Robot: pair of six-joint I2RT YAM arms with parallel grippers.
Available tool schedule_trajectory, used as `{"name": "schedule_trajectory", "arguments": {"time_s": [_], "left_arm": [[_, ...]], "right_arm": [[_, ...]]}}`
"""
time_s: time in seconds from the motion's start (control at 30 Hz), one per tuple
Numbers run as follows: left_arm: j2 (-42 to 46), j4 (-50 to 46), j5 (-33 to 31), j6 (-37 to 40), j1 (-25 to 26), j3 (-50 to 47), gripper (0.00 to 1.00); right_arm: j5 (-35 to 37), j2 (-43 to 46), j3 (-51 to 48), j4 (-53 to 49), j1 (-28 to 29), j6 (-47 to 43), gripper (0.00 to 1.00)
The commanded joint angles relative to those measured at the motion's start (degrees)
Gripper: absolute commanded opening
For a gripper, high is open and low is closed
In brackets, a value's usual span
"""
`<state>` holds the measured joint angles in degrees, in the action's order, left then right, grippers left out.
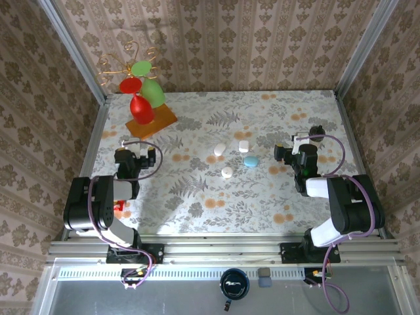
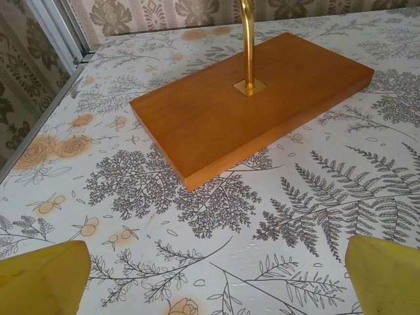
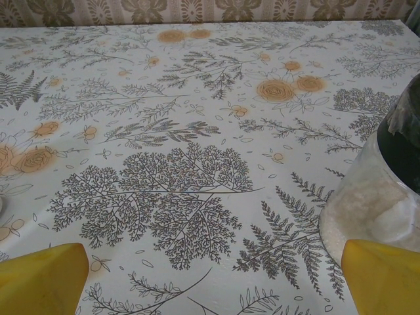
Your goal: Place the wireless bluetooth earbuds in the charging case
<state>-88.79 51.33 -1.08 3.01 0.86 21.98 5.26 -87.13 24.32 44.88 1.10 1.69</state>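
The left jaws stand wide open and hold nothing. Their yellow fingertips [image 2: 46,279] are far apart above the table [image 2: 131,197], near the wooden base [image 2: 249,111] of a gold wire stand. The right jaws are also wide open and empty. A glass jar [image 3: 374,210] with white grains stands close on their right. In the middle of the table, between the arms, lie three white pieces [image 1: 219,149] and one pale blue piece [image 1: 251,161]. I cannot tell which are earbuds and which are cases.
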Motion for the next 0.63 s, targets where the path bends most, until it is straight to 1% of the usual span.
{"name": "schedule_trajectory", "arguments": {"time_s": [0.0, 0.6], "left_arm": [[-0.4, 1.5, 0.5, 1.6, 0.6, 0.4, 1.00], [-0.4, 1.0, 1.1, 1.2, 0.2, 0.5, 1.00]], "right_arm": [[-0.8, -0.4, -0.1, 2.4, -0.1, 0.4, 1.00], [-0.8, -0.3, -0.5, 2.8, -0.1, 0.4, 1.00]]}}
